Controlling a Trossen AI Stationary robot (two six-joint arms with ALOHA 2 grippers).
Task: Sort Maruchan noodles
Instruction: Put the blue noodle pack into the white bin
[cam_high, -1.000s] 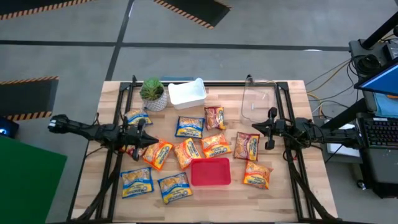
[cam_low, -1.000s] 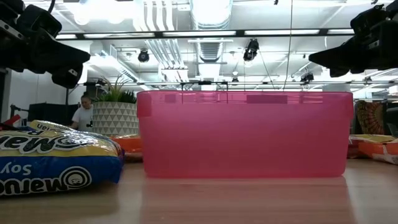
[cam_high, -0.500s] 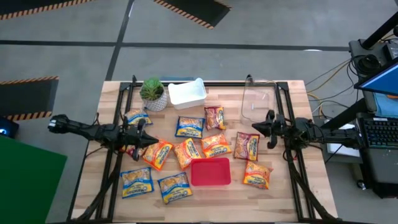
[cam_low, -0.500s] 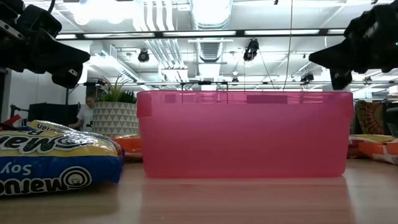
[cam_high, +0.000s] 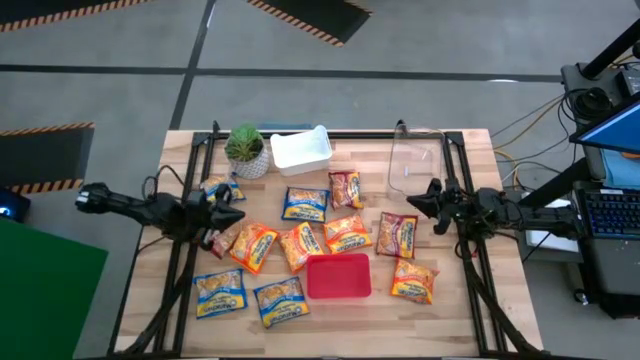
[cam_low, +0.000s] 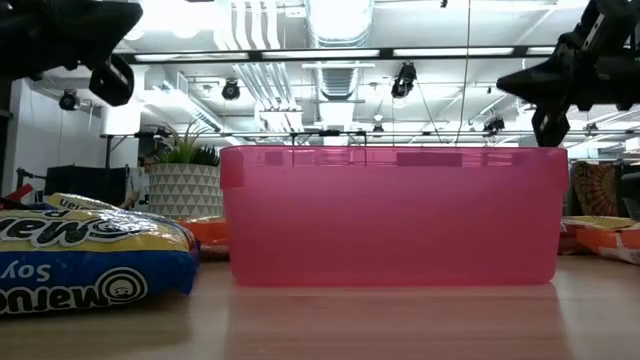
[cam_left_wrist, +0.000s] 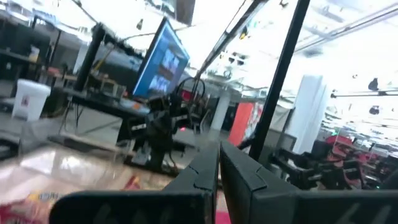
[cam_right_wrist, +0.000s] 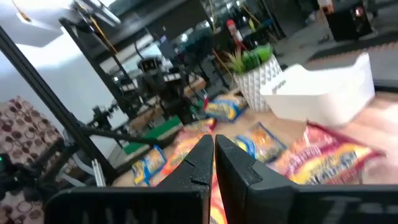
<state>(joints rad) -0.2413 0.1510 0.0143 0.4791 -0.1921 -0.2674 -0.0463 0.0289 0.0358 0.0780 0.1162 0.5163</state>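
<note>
1. A wooden table (cam_high: 470, 300) stands on a grey floor marked with striped hazard tape; a potted plant (cam_high: 245, 150), a white bin (cam_high: 301, 149) and a clear bin (cam_high: 412, 165) sit along its far edge.
2. In the low view the pink bin (cam_low: 392, 215) fills the middle and hides most of what lies behind it — only one blue-and-yellow packet (cam_low: 85, 260) shows fully, and its left end is cut off.
3. The Maruchan noodles (cam_high: 300, 243) lie scattered flat across the table's middle, around the pink bin at the near centre; a dark red packet (cam_high: 398, 235) is just beside the right gripper.
4. The left gripper (cam_high: 228, 215) hangs above the table's left side, arm stretched level, fingers pressed together and empty.
5. The right gripper (cam_high: 417, 201) hovers at the right, near the clear bin — its fingers also meet, holding nothing.
</note>
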